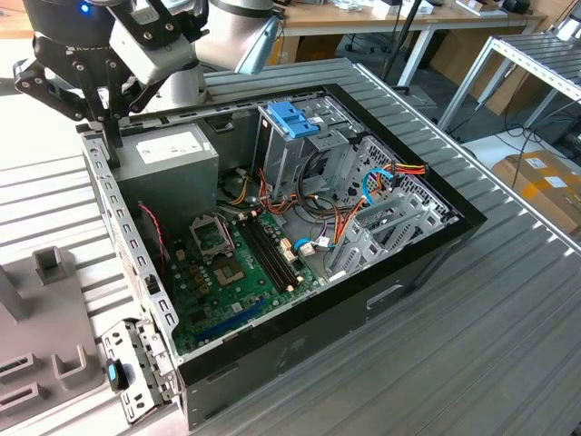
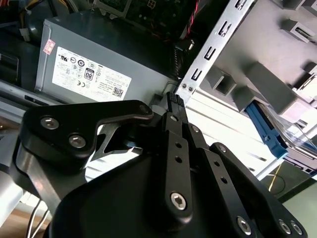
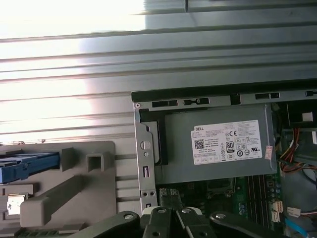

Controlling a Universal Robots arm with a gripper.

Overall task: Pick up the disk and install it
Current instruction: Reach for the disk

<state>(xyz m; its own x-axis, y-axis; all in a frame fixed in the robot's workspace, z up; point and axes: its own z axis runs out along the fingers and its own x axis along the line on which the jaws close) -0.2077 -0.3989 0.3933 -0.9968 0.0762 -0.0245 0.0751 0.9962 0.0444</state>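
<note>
The disk lies in a grey holder beside the computer case, with its blue side rail facing the camera. In the first wrist view its blue rail shows at the edge of the same holder. My gripper hangs over the case's corner next to the power supply, apart from the disk. Its black fingers are pressed together with nothing between them, and in the first wrist view the gripper points at the case wall.
The open computer case lies on a ribbed metal table. Inside are a green motherboard, loose cables and a drive cage with a bare blue bracket. A grey fixture sits at the exterior view's left.
</note>
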